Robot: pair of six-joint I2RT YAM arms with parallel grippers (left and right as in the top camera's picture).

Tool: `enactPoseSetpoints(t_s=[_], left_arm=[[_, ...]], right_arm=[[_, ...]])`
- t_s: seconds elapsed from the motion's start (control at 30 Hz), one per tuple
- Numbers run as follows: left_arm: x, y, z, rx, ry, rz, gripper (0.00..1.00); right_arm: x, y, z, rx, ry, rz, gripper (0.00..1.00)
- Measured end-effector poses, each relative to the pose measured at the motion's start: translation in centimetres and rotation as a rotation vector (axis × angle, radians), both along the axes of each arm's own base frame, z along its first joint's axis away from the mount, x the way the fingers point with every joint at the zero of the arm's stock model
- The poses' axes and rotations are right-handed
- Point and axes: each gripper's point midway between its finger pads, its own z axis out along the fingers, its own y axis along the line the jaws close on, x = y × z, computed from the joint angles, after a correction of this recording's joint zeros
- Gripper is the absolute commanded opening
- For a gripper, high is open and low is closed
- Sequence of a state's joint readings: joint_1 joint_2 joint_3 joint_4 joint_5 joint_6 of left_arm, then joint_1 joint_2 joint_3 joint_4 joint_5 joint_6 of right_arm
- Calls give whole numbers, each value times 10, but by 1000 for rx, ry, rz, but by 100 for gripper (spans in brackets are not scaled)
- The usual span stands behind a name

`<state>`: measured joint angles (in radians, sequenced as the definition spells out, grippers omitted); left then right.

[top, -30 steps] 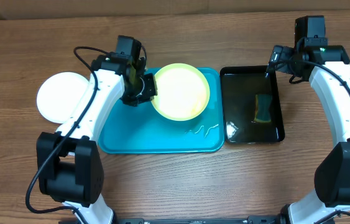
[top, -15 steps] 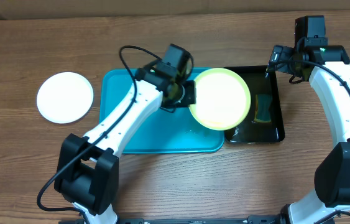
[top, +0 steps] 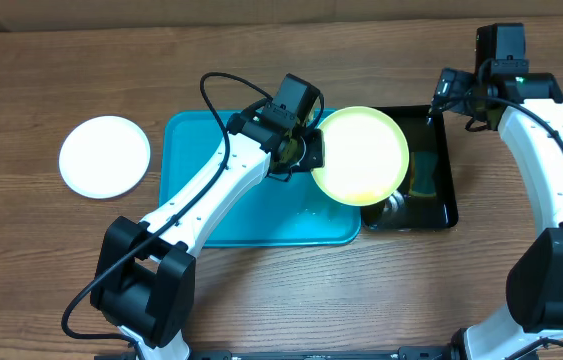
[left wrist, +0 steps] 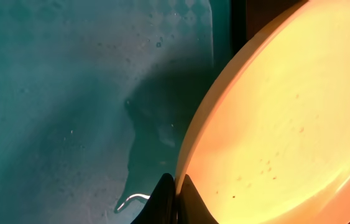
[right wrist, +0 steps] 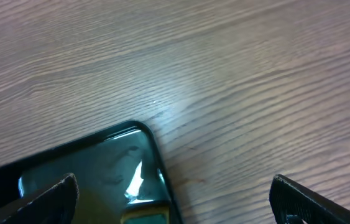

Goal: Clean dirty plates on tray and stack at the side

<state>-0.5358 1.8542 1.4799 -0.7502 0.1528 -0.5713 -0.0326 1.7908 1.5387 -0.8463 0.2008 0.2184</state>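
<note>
My left gripper is shut on the left rim of the pale yellow-green plate and holds it tilted over the gap between the turquoise tray and the black tray. In the left wrist view the fingers pinch the plate's rim, and small brown specks dot its face. A white plate lies on the table to the left of the turquoise tray. My right gripper is open above the black tray's far right corner.
A yellow-green sponge lies in the wet black tray, partly behind the plate. Water streaks lie on the turquoise tray's right end. A wooden table surrounds both trays.
My left arm has carried the yellow-green plate from the turquoise tray rightward, now partly over the black tray. The right arm has just begun to move.
</note>
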Motion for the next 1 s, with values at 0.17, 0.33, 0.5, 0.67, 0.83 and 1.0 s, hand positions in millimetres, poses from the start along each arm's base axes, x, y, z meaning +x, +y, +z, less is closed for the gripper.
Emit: enactPoseSetpoints(t_s=[0.17, 0.33, 0.5, 0.67, 0.83, 1.0], left_arm=[[12, -4, 6, -14, -57, 8, 4], [31, -11, 17, -44, -147, 17, 4], [44, -11, 25, -43, -215, 37, 4], [53, -18, 34, -16, -306, 9, 4], [48, -35, 39, 55, -393, -60, 4], [41, -54, 48, 183, -520, -134, 4]], right_arm=[[-16, -60, -4, 27, 21, -164, 100], [-46, -119, -10, 92, 50, -323, 100], [-62, -151, -11, 126, 44, -410, 100], [-68, -164, -11, 141, 39, -444, 100], [-69, -165, -11, 147, 37, -448, 100], [-69, -164, -11, 151, 37, -447, 100]])
